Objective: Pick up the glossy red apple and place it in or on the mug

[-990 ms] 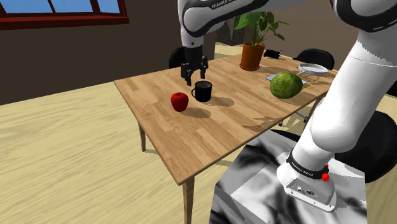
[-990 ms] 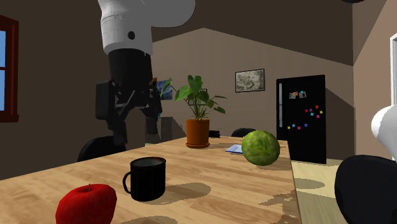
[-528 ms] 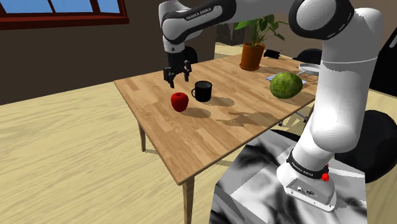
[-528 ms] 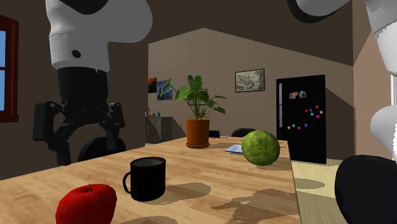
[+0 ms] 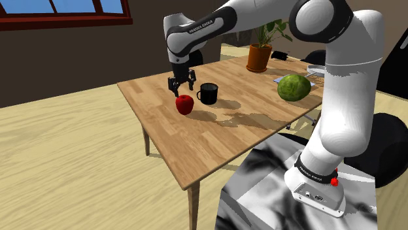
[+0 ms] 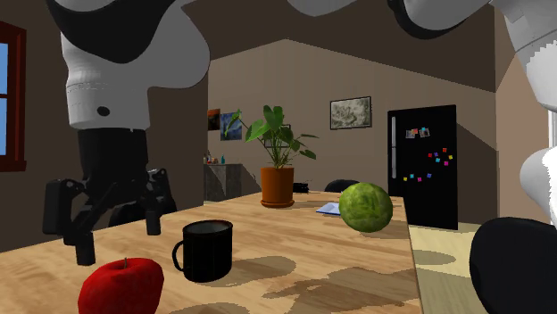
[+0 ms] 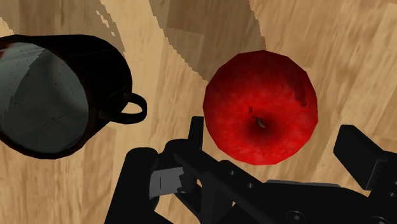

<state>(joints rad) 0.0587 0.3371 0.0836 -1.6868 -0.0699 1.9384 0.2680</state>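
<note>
One glossy red apple (image 5: 185,104) on wooden surface (image 5: 196,147) — black gripper (image 5: 182,84) wide above it; black mug (image 5: 208,94) at two o'clock, shoulder view.

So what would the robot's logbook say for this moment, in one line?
phase: pre-grasp | fingers: open, over red apple, no contact | red apple: on table beside black mug | black mug: upright, empty

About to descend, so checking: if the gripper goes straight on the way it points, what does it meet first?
Most likely the red apple: it lies roughly centred ahead of the open gripper, on the table. The mug stands off to one side.
</note>
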